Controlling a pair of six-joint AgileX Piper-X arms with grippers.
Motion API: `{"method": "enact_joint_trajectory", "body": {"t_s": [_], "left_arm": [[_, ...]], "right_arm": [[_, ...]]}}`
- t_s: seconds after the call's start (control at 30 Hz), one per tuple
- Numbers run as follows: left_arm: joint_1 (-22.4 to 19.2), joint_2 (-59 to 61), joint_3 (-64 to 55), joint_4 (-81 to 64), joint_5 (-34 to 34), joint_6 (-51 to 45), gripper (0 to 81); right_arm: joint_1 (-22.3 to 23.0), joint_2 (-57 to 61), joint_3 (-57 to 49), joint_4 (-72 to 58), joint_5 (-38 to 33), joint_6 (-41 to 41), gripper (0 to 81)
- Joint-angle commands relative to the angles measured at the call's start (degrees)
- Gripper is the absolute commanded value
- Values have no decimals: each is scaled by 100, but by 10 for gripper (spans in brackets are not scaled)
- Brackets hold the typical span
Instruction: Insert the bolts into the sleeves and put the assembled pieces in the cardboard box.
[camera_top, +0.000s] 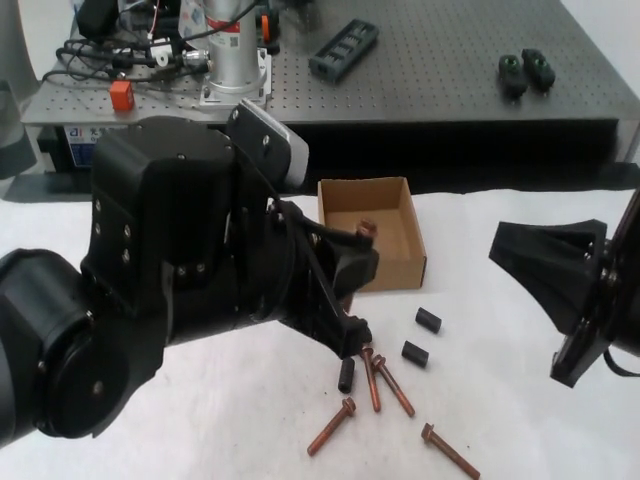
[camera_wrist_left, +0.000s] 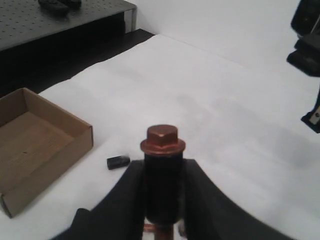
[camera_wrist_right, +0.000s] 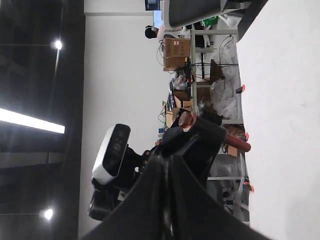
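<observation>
— How far along?
— Early, I'd judge. The cardboard box (camera_top: 388, 272) shows nothing inside. The left jaws clamp one bolted sleeve (camera_wrist_left: 161, 185) above the bench (camera_top: 520, 420), near the box. Right jaws: empty.
— What's left?
— Three loose sleeves (camera_top: 429, 320), four bolts (camera_top: 332, 426).

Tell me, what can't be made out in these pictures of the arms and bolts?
- Bolt shank, left wrist view: mostly hidden inside the sleeve that the left hand grips; its end is cut by the bottom edge.
- Cardboard box, high view: near corner hidden behind the left arm.
- Table under that arm: covered, so any parts there are unseen.
- Right arm, high view: cut off by the right edge.
</observation>
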Motion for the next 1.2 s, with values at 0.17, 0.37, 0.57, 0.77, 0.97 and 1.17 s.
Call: {"method": "enact_joint_trajectory", "body": {"t_s": [0.17,0.37,0.57,0.77,0.97,1.17], "left_arm": [[285,965,-495,-144,-536,0,7],[509,2234,-1879,692,-560,-793,7],[549,3811,-4273,2250,-560,-818,7],[549,5588,-6916,3940,-560,-818,7],[610,6843,-8763,5085,-925,-769,7],[624,7133,-9116,5615,-1015,-644,73]], "right_arm": [[-304,74,-37,301,161,556,34],[-380,352,-37,523,161,-1602,34],[-380,351,-37,1858,174,-3535,34],[-380,351,-37,2999,250,-4615,34],[-380,351,-37,3396,387,-4949,34],[-380,351,-37,3425,708,-5299,34]]}}
